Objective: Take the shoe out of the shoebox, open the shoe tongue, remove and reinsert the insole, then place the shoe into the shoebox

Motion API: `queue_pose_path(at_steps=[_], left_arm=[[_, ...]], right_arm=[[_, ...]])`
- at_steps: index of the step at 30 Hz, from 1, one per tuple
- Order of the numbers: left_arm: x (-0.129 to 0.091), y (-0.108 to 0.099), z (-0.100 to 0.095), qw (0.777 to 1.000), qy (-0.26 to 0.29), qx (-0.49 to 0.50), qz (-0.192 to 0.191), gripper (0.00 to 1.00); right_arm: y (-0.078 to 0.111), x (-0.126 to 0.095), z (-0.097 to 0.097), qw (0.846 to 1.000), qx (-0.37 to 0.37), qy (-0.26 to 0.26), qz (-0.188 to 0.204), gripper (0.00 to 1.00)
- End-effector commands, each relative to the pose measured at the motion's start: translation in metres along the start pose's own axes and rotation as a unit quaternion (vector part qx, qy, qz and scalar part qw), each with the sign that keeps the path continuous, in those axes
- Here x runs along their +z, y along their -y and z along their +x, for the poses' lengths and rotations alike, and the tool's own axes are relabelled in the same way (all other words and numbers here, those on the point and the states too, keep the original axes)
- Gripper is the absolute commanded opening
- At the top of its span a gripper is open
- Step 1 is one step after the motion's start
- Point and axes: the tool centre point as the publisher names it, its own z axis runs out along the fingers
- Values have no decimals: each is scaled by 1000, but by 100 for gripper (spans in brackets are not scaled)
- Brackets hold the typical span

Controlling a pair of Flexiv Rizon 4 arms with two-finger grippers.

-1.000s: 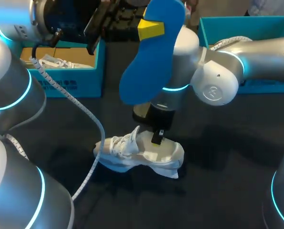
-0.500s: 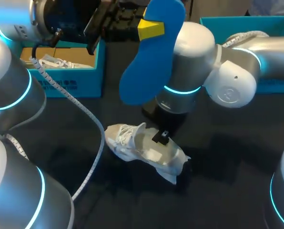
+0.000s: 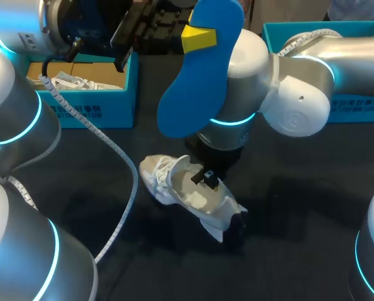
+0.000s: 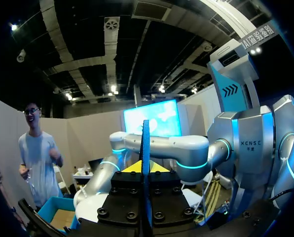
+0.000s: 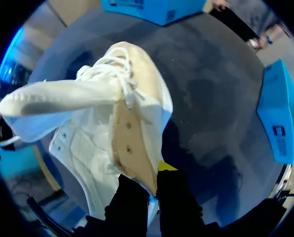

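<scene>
**STATUS: BOTH TOOLS LOADED**

The right gripper [image 3: 207, 179] is clamped on the white shoe [image 3: 186, 191] at the centre of the head view. In the right wrist view, its two black fingers [image 5: 132, 195] pinch the rim of the shoe opening from both sides. The shoe sits tilted over the dark table [image 3: 300, 244], toe toward the left, laces and tongue uppermost.

The left gripper [image 3: 198, 37], top centre, grips the blue insole [image 3: 196, 81], which hangs down above the shoe. In the left wrist view the insole stands edge-on between the yellow tips.

A teal shoebox [image 3: 80, 103] stands upper left. A second teal box [image 3: 337, 31] stands upper right.
</scene>
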Motion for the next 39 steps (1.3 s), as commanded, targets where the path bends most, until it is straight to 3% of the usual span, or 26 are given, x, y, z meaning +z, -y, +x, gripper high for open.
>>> queue_pose_path(at_steps=[1, 2, 13, 20, 39], left_arm=[[1, 0, -2, 1000, -2, 0, -1, 0], [1, 0, -2, 1000, -2, 0, -1, 0], [1, 0, -2, 1000, -2, 0, -1, 0], [1, 0, -2, 1000, -2, 0, -1, 0], [1, 0, -2, 1000, -2, 0, -1, 0]], right_arm=[[26, -1, -2, 978, 190, -28, -80, 0], [29, -1, -1, 971, 223, -31, -81, 0], [29, -1, -1, 971, 223, -31, -81, 0], [28, 16, -11, 952, 287, -62, -85, 0], [21, 52, -28, 945, 302, -115, -56, 0]])
